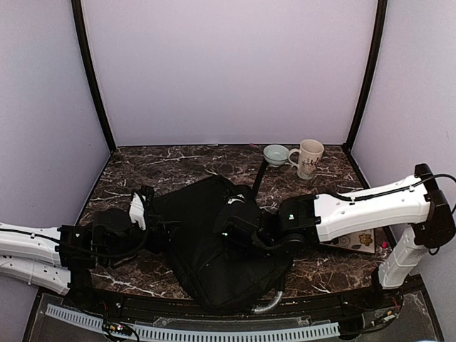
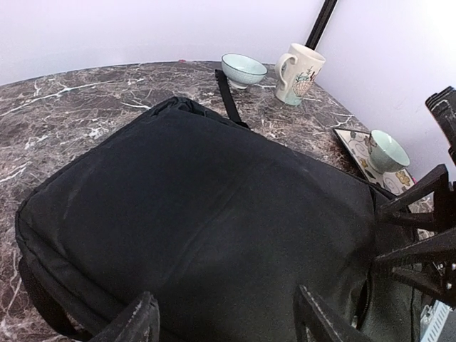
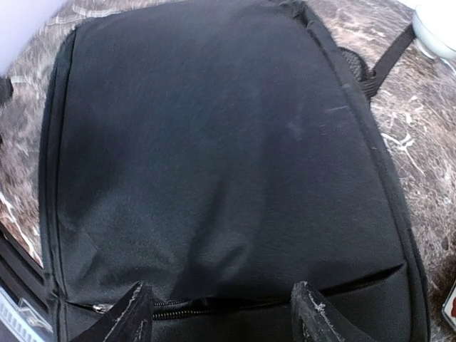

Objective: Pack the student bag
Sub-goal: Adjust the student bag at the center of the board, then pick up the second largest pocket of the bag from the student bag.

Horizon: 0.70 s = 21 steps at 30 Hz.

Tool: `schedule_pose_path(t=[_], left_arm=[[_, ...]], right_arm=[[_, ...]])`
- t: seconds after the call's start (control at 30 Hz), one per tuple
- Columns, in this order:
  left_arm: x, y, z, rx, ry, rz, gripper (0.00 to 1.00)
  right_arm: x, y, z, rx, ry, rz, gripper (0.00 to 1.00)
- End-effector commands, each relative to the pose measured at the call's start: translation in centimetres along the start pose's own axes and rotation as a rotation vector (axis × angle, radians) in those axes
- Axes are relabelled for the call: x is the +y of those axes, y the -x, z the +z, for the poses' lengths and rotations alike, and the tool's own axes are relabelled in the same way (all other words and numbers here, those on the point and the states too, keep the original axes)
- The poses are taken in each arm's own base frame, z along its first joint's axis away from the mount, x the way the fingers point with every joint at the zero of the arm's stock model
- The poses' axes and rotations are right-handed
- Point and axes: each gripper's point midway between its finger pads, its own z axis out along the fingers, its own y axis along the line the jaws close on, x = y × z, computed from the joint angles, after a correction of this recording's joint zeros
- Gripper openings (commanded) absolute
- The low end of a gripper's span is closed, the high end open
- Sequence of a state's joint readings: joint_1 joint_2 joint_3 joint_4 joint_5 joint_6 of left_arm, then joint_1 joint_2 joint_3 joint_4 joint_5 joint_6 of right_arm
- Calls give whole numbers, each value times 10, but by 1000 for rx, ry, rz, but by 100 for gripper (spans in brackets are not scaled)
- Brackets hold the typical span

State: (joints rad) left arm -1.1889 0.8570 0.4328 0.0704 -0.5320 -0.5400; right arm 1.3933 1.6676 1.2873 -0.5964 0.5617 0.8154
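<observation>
The student bag (image 1: 203, 246) is a big flat black fabric bag lying in the middle of the table, and it fills both wrist views (image 2: 206, 206) (image 3: 214, 142). Its strap (image 1: 258, 178) runs toward the back. My left gripper (image 1: 151, 221) is at the bag's left edge, open, its fingertips (image 2: 135, 320) low over the fabric with nothing between them. My right gripper (image 1: 228, 229) hovers over the bag's middle, also open (image 3: 222, 317). Its fingertips (image 3: 313, 317) straddle a partly open zipper line (image 3: 206, 308) without gripping it.
A pale bowl (image 1: 276, 154) and a patterned mug (image 1: 309, 157) stand at the back right. A flat patterned tray or book (image 1: 358, 241) lies under my right arm, with another pale bowl (image 2: 388, 149) on it. Purple walls enclose the table on three sides.
</observation>
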Motion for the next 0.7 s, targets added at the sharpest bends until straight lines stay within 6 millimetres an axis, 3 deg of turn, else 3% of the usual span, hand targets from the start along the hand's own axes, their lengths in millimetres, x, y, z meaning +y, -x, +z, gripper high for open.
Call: schedule_pose_path(t=[0.0, 0.33, 0.53, 0.67], left_arm=[[-15, 2, 7, -34, -66, -32, 66], [-25, -1, 10, -50, -130, -81, 58], [-24, 0, 3, -62, -157, -89, 47], [-25, -4, 2, -50, -169, -86, 46]], right_arm=[[9, 0, -4, 48, 40, -63, 64], [55, -13, 4, 157, 246, -33, 55], [64, -14, 18, 210, 187, -94, 50], [62, -24, 28, 270, 143, -137, 49]])
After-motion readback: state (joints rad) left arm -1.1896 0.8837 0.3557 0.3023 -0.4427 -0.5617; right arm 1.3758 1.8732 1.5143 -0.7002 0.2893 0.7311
